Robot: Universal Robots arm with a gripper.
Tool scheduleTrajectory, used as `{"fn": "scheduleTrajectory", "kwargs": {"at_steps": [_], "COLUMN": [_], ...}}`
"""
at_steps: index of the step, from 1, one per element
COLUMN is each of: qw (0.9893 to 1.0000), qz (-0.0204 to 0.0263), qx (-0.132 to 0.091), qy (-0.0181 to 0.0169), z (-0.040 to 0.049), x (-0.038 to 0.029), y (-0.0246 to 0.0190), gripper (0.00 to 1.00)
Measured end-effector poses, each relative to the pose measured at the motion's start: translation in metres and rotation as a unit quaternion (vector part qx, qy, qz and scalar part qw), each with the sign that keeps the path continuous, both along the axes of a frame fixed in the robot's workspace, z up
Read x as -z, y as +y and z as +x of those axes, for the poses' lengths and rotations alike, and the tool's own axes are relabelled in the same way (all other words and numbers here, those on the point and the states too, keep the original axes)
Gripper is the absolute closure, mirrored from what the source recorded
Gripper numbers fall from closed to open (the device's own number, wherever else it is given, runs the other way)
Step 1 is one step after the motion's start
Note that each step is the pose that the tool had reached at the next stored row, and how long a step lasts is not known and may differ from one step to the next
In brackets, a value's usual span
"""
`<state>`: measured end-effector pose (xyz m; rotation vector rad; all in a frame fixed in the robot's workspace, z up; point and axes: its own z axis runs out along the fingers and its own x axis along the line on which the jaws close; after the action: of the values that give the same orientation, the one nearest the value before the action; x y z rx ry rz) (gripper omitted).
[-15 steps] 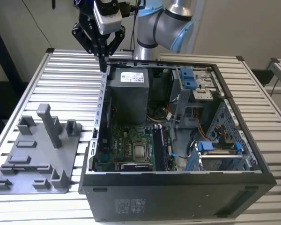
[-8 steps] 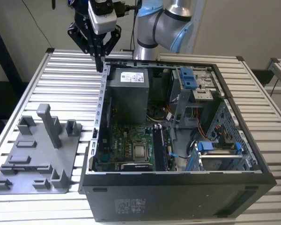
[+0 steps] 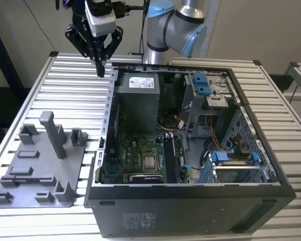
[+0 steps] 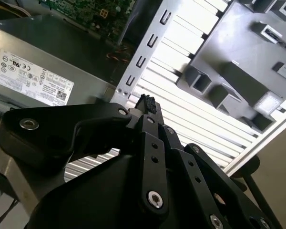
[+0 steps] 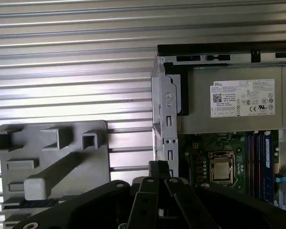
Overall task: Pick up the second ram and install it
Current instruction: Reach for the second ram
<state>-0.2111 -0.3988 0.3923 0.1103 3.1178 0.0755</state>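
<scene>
My gripper point(image 3: 100, 70) hangs above the slatted table beside the back corner of the open computer case point(image 3: 108, 115), on the exterior view's left. Its black fingers meet in a point, shut, with nothing between them, as both wrist views confirm point(image 4: 145, 102) point(image 5: 157, 168). Bluish ram sticks point(image 5: 264, 160) stand upright in the motherboard slots next to the processor point(image 5: 221, 171). I cannot tell which of them is the second ram. In the exterior view these slots point(image 3: 171, 159) lie right of the processor. The grey holder plate point(image 3: 40, 173) has bare upright blocks.
A grey power supply point(image 3: 138, 100) fills the case's back corner right beside the gripper. Blue drive-bay clips point(image 3: 201, 83) and cables sit on the case's far side. The robot arm point(image 3: 178, 25) rises behind the case. Slatted table point(image 3: 70, 85) lies under the gripper.
</scene>
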Motion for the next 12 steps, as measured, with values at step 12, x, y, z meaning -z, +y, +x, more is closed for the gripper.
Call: {"fn": "scheduleTrajectory", "kwargs": {"at_steps": [12], "qw": [1.0], "qz": [0.0002], "qx": [0.0], "qy": [0.0], "z": [-0.0369], "x": [0.0], "y": [0.0], "gripper": [0.89]}}
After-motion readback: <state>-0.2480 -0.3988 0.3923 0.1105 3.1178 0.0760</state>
